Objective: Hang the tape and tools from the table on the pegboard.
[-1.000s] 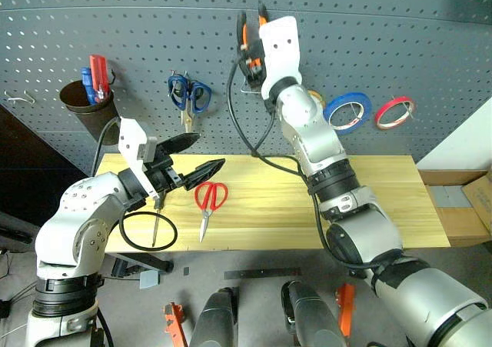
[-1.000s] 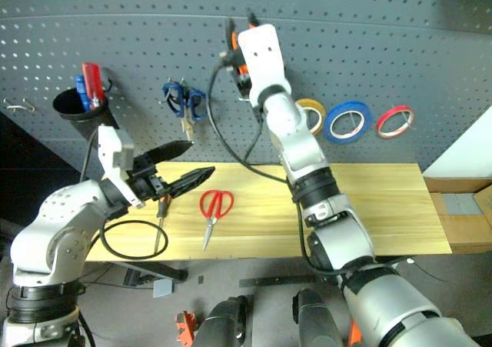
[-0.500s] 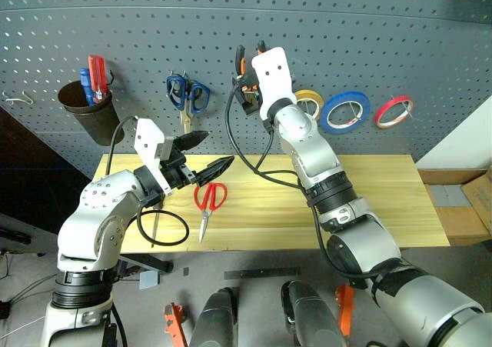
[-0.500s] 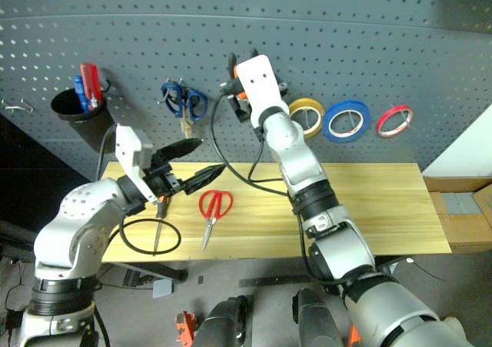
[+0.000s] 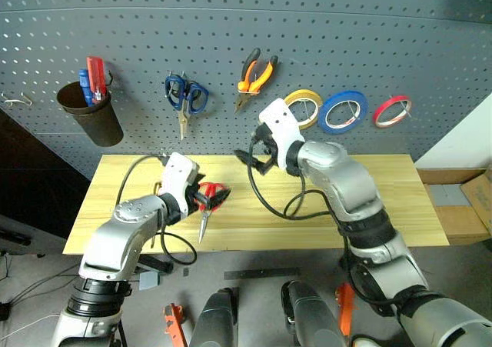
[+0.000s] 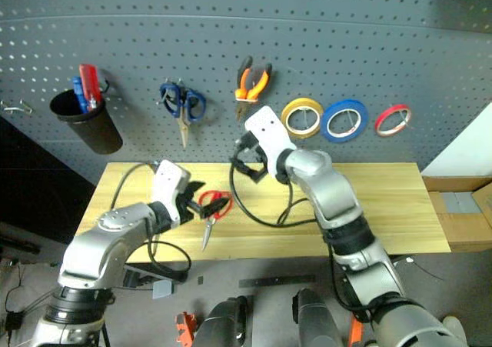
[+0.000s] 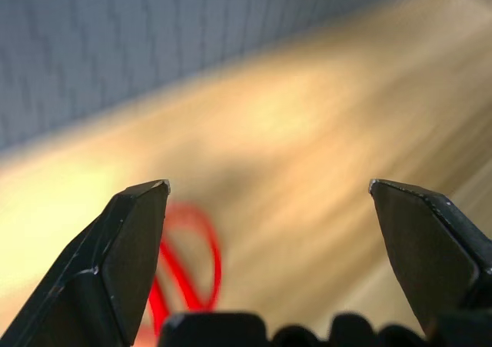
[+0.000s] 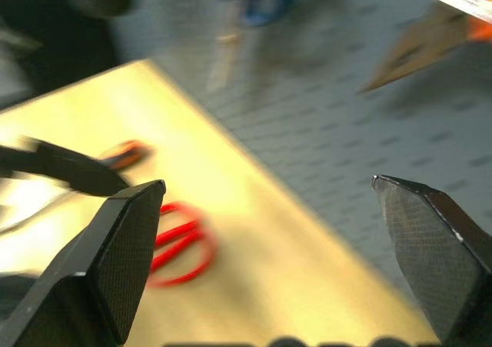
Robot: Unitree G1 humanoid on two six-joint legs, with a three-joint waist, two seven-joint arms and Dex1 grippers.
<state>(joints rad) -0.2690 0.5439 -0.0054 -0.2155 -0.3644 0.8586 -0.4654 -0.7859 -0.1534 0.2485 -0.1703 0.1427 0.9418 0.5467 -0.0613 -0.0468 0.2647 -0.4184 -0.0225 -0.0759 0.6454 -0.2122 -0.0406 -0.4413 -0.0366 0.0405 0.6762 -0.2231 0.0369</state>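
Since a second ago: both my arms have come down; my right arm has left the pliers [image 5: 256, 76] hanging on the pegboard [image 5: 369, 39], and my left arm has dropped toward the red scissors [image 5: 207, 203].

Left eye view: my left claw [image 5: 209, 198] sits low over the red scissors on the table [image 5: 384, 201], fingers apart, clamped on nothing. My right claw [image 5: 254, 156] hangs above the table's middle, fingers apart and empty, below the pliers. The blue tape [image 5: 345, 111] is already on the board, between a yellow roll [image 5: 303, 106] and a red roll [image 5: 393, 111]. Blue scissors [image 5: 185, 98] hang left of the pliers, and a dark cup [image 5: 91, 108] further left.

Right eye view: same layout; the scissor blades point toward the table's near edge. I cannot make out the screwdriver here.

Left wrist view: my fingers [image 7: 131, 247] stand wide, with a red handle loop showing low beside one of them and bare wood between.

Right wrist view: my fingers [image 8: 123, 262] are wide open; the red scissors lie on the wood beyond them, with an orange-and-black handle near.

Step in hand: reaching for the red scissors, I judge.

Next move: lower my left claw round a handle, close, lift, then carry to a free hook.
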